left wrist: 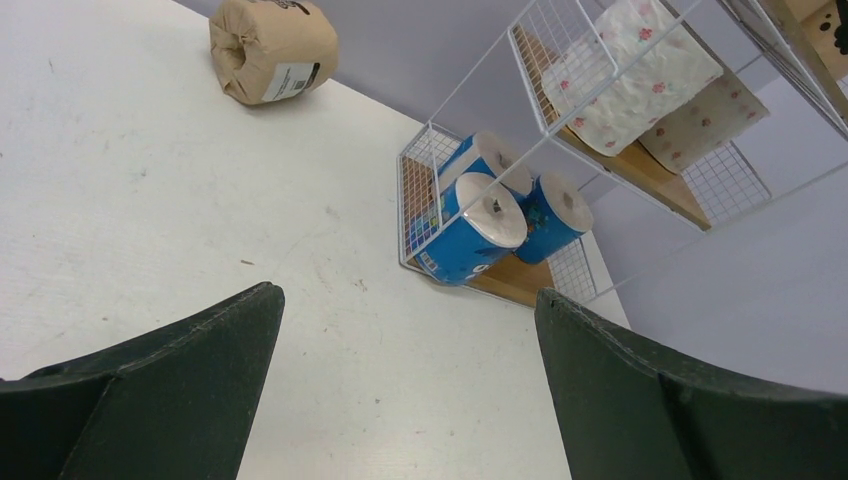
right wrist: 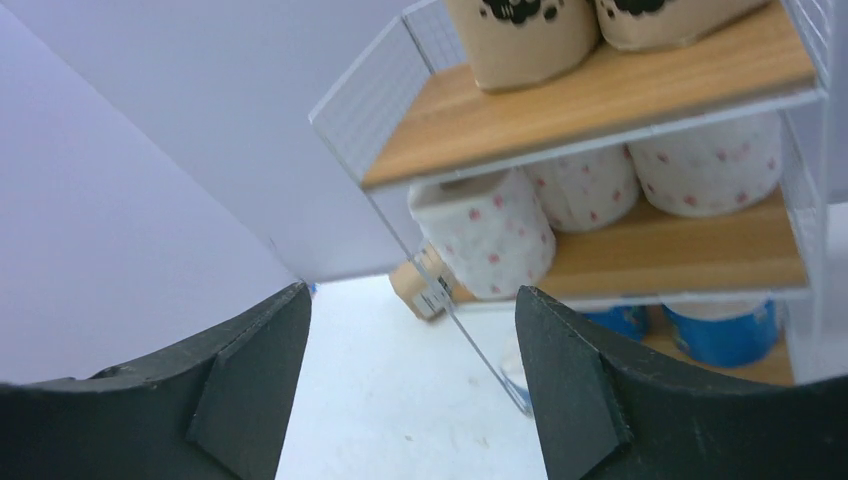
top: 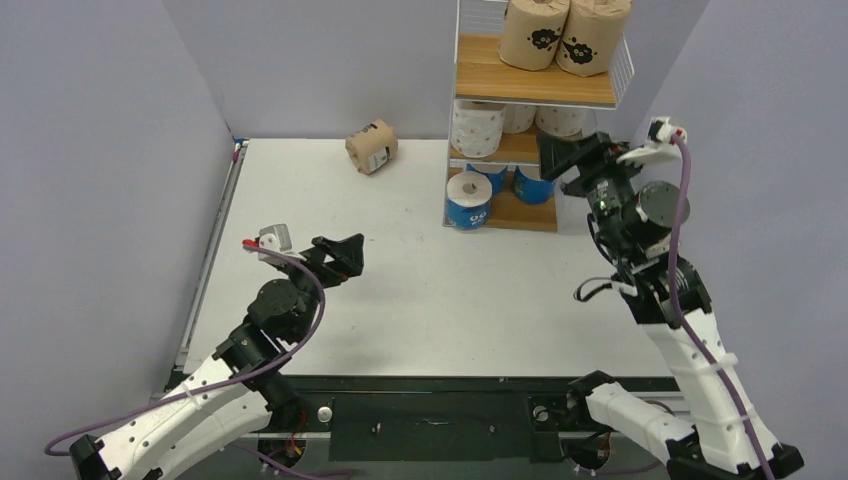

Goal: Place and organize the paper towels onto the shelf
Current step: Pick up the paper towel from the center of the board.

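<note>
While eight rolls sit racked on the shelf (top: 480,75), one stray brown roll (top: 371,147) lies out on the desk (top: 420,300), and everything turns on that one. The left pincer (top: 345,252) hovers well above the desk, jaws spread wide with nothing between them. The roll lies ahead of it and off to its left, well apart. It's tipped on its side, long axis roughly crosswise to that pincer's reach, I'd say, though the wrist view is too steep to swear to the angle.

The right pincer (top: 560,160) is just beside the shelf's middle tier, released and empty too. The shelf frame stands between it and the stray, so the left arm looks the nearer.

Above the right pincer, two brown rolls (top: 540,35) stand on the top board with bare wood beside them, the likely home for the third. Dotted white rolls (top: 477,128) fill the middle and blue-and-white rolls (top: 468,200) the bottom.

The shelf's top is cut off overhead, the rearmost blue roll is mostly hidden, and in the right wrist view the stray just peeps past the wire.
</note>
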